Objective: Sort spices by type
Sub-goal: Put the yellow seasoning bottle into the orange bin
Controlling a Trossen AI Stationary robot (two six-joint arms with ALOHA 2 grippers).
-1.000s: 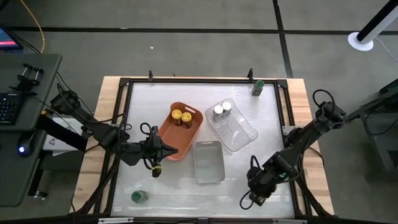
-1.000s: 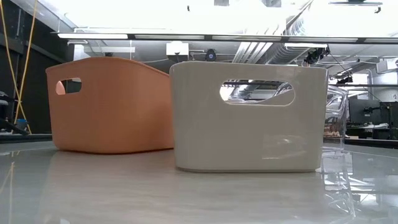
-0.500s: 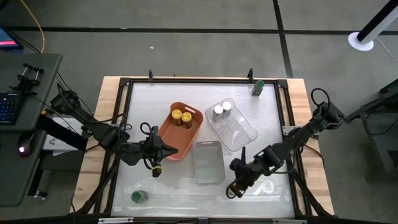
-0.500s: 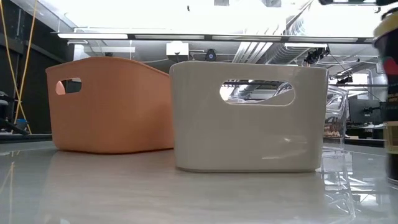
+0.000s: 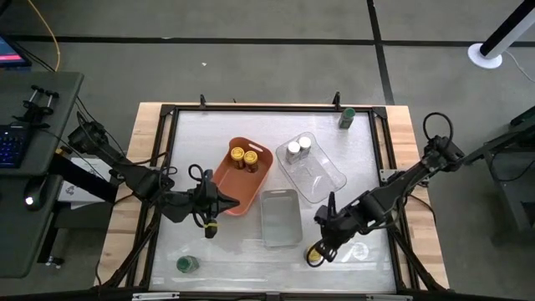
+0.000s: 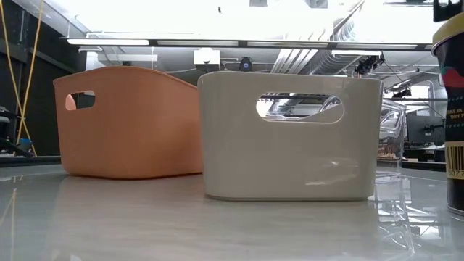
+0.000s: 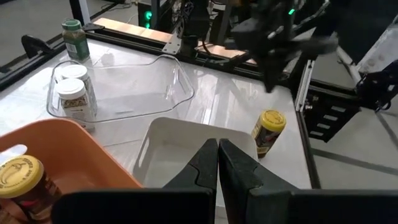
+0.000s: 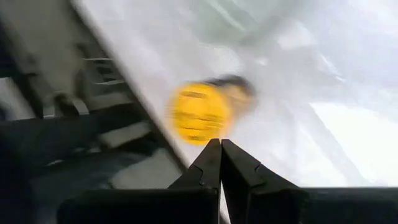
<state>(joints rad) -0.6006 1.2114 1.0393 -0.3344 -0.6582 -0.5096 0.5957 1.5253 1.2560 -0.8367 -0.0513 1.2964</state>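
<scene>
On the table's near side, a yellow-lidded spice jar (image 5: 315,253) stands upright on the bare surface just beside the grey tray (image 5: 281,218), well apart from the two yellow-lidded jars (image 5: 243,156) already in the orange tray (image 5: 224,186). The right gripper (image 5: 331,235) hangs just above and beside it with its fingers pressed together and holding nothing; the jar looks free. The left gripper (image 5: 219,203), likewise closed and empty, waits near the orange tray's corner. Two white-lidded jars (image 5: 298,147) sit in the clear tray (image 5: 322,181), one green-lidded jar (image 5: 346,116) stands at the far edge and another (image 5: 185,264) at the near left corner. The jar looks light, rigid and smooth-sided, so probably slippery and easy to tip; a squeeze across the labelled body just below the lid seems safest.
</scene>
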